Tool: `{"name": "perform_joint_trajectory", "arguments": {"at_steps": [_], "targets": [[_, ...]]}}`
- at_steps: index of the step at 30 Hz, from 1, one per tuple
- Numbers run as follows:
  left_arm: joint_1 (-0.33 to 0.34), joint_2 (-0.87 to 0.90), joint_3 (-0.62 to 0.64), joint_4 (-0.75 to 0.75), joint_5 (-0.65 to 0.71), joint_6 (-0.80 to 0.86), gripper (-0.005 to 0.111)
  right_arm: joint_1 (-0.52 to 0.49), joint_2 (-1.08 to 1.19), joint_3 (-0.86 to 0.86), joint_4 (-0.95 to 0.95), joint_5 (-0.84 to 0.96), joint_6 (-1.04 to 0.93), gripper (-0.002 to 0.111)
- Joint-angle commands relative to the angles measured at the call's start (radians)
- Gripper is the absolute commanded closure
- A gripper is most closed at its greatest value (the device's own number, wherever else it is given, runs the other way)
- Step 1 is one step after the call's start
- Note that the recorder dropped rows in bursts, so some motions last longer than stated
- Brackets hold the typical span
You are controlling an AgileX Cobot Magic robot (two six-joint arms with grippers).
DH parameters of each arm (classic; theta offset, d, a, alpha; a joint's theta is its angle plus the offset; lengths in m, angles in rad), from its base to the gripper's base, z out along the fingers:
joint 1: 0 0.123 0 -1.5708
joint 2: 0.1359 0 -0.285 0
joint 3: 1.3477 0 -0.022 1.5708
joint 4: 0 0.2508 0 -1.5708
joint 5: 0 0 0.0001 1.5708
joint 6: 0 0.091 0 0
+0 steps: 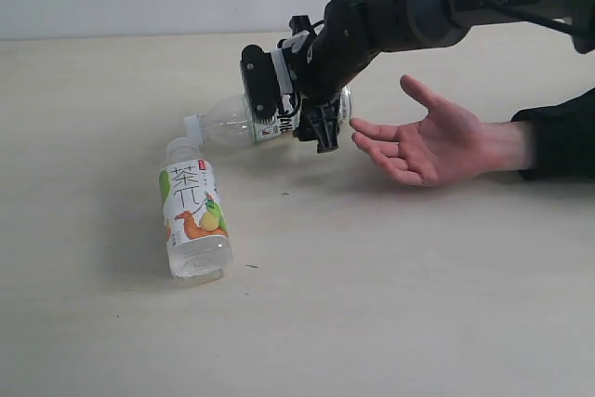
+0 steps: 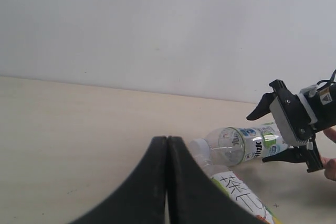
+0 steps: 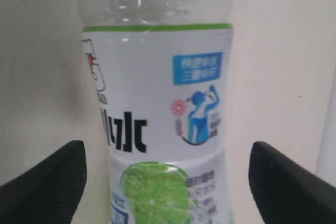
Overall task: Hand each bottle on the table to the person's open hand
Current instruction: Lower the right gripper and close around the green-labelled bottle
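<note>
Right wrist view: my right gripper (image 3: 168,153) has its jaws wide apart, one finger (image 3: 44,182) on each side of the lime bottle (image 3: 157,103). A gap shows on both sides, so it straddles the label without clamping and holds nothing. Exterior view: that bottle lies on its side on the table (image 1: 418,304), white cap toward the left, base under my gripper. The fruit-label bottle (image 1: 193,220) also lies on its side, nearer the camera, with its cap just beside the lime bottle's cap; I cannot tell whether the caps touch. The person's open hand (image 1: 428,141) is palm up with fingers spread, just beside my right gripper and the lime bottle's base, apart from both. Left wrist view: my left gripper (image 2: 167,145) has its jaws pressed together with nothing between them, above the table and short of both bottles.
</note>
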Motion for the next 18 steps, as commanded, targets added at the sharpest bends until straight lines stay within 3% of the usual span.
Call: {"name": "perform_joint_trajectory", "arguments": {"at_steps": [1, 7, 18], "targets": [[0.0, -0.006, 0.001, 0.001, 0.0, 0.0, 0.107, 0.001, 0.02, -0.004, -0.002, -0.012, -0.016, 0.028], [0.0, -0.006, 0.001, 0.001, 0.0, 0.0, 0.107, 0.001, 0.021, -0.004, -0.002, -0.012, -0.023, 0.037], [0.0, -0.006, 0.001, 0.001, 0.0, 0.0, 0.107, 0.001, 0.019, -0.004, -0.002, -0.003, -0.021, 0.108]]}}
